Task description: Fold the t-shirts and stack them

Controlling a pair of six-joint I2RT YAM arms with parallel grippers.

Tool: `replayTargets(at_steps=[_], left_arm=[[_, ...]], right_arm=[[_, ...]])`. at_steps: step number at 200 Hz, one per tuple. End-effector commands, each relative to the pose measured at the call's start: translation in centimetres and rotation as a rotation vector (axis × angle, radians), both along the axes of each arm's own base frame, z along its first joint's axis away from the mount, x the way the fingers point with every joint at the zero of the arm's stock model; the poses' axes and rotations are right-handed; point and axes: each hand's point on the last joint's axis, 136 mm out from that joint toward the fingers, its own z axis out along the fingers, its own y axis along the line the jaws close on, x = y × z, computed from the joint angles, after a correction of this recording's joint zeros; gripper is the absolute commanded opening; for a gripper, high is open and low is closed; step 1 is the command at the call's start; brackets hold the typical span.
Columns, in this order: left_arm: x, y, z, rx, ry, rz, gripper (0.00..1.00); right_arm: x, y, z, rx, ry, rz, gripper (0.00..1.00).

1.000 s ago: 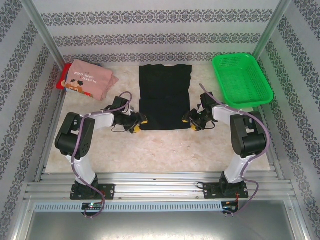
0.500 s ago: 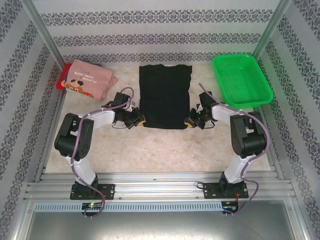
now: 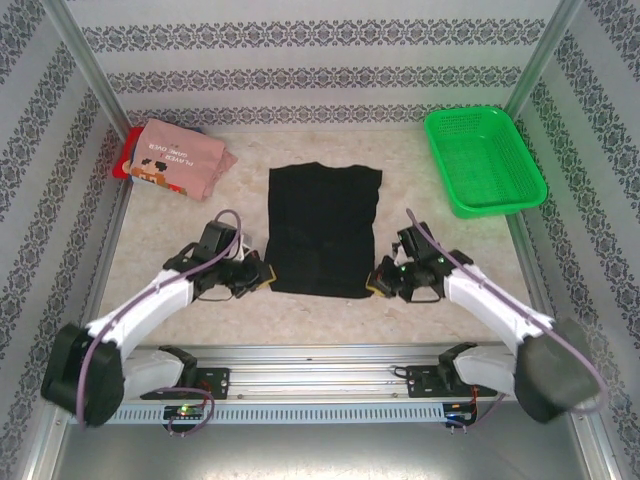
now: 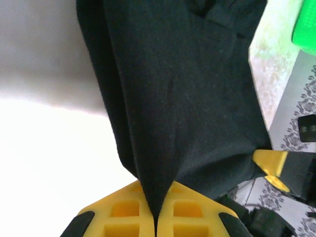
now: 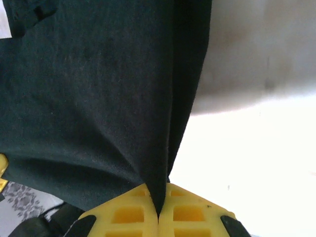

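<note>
A plain black t-shirt (image 3: 322, 228) lies spread in the middle of the table. My left gripper (image 3: 264, 280) is shut on its near left corner, and the cloth (image 4: 177, 98) runs pinched between the yellow fingers (image 4: 123, 210). My right gripper (image 3: 374, 283) is shut on the near right corner, with the black cloth (image 5: 98, 89) caught between its yellow fingers (image 5: 192, 212). A folded pink t-shirt (image 3: 180, 157) with white lettering rests at the back left, on top of a red one (image 3: 124, 156) whose edge shows.
A green mesh basket (image 3: 484, 158) stands at the back right. Patterned walls and metal posts enclose the table, and an aluminium rail (image 3: 320, 360) runs along the near edge by the arm bases.
Both grippers closed on the black t-shirt's near corners and drew them toward the near edge. The shirt now reaches closer to the arm bases, and both arms have swung low and outward.
</note>
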Motion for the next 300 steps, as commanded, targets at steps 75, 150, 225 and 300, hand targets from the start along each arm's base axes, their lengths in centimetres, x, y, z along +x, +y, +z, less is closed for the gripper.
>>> replayTargets(at_steps=[75,150,225,300], left_arm=[[-3.7,1.1,4.4,-0.033,0.051,0.123,0.00],[4.7,0.8,8.3,-0.097,-0.041,0.154,0.00],[12.8,1.9,8.5,-0.104,-0.086,0.136,0.00],[19.7,1.9,4.6,-0.097,-0.062,0.098,0.00]], right_arm=[[-3.6,0.1,4.8,-0.002,0.013,-0.059,0.00],[6.1,-0.9,10.0,-0.005,-0.084,-0.024,0.00],[15.9,-0.7,8.9,-0.020,-0.094,-0.007,0.00],[22.5,-1.8,3.9,-0.062,-0.024,-0.024,0.00]])
